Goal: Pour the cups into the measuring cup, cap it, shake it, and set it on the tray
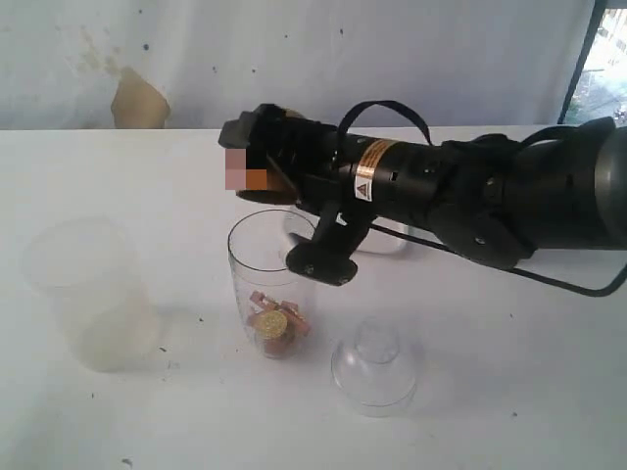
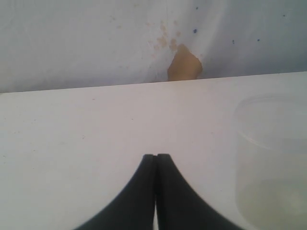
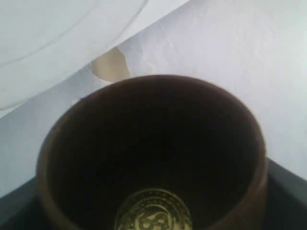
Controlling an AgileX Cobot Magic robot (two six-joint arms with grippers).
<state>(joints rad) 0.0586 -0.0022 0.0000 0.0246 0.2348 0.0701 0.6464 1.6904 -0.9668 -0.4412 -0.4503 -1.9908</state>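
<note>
White cloth covered the table (image 1: 509,411) and the wall behind. At centre stood the measuring cup (image 1: 271,279), with coins and small bits at its bottom. The right gripper (image 1: 266,162) clasped the wooden cup (image 3: 153,139) by its sides and held it tipped above the measuring cup's mouth, at twelve o'clock. I judged that was so the gold coin (image 3: 153,215) inside would drop in. The cap (image 1: 375,370) waited at four o'clock and a frosted cup (image 1: 88,294) at nine. The arm hid most of the tray (image 1: 390,246) at one o'clock. I saw no steel tumbler. The left gripper (image 2: 156,165) hung pressed together, empty.
</note>
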